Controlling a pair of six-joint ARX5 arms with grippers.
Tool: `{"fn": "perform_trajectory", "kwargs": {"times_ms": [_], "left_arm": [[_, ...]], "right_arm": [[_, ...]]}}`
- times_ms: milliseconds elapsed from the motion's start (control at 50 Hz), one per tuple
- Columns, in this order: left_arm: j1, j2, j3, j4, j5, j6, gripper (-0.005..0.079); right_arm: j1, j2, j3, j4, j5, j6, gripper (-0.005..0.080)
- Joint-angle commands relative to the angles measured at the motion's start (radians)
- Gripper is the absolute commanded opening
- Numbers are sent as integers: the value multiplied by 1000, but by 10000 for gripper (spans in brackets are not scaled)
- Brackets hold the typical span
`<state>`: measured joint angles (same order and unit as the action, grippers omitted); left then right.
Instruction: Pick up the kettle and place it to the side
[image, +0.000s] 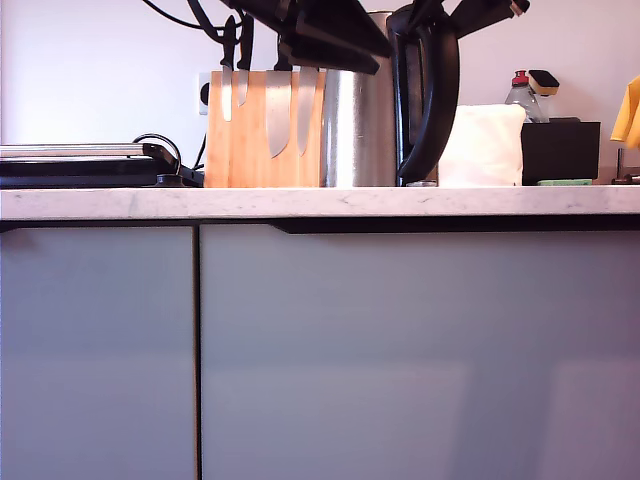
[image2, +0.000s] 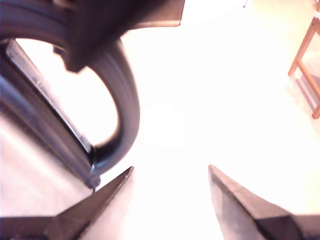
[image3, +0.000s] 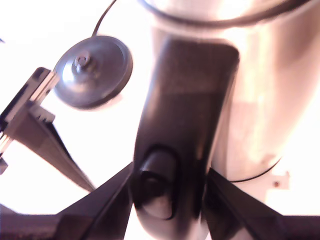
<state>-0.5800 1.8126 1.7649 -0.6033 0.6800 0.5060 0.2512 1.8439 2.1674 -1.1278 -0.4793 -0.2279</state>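
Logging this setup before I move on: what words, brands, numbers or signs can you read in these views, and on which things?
None can be read.
Kettle: bare steel, no brand or marking visible in any view.
Knife block: plain wood, no lettering.
Bottle behind the black box: any label is too small and blurred to read.
Kettle base: no print visible.

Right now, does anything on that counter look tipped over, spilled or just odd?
Nothing looks spilled or damaged. The brushed steel kettle with the black loop handle stands upright beside the wooden knife block. My second gripper straddles its handle, and its round grey base sits bare, apart.
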Motion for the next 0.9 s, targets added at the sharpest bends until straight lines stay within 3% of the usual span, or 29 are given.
{"fn": "perform_trajectory", "kwargs": {"times_ms": [0,780,880], "left_arm": [[-4,-17,8,4,3,-9,413],[-3,-39,8,-65,11,-35,406],[-3,-65,8,-92,10,-35,368]], "right_arm": [[26,-6,7,2,-8,4,355],[30,-44,8,-183,45,19,361],[30,-76,8,-192,45,19,360]]}}
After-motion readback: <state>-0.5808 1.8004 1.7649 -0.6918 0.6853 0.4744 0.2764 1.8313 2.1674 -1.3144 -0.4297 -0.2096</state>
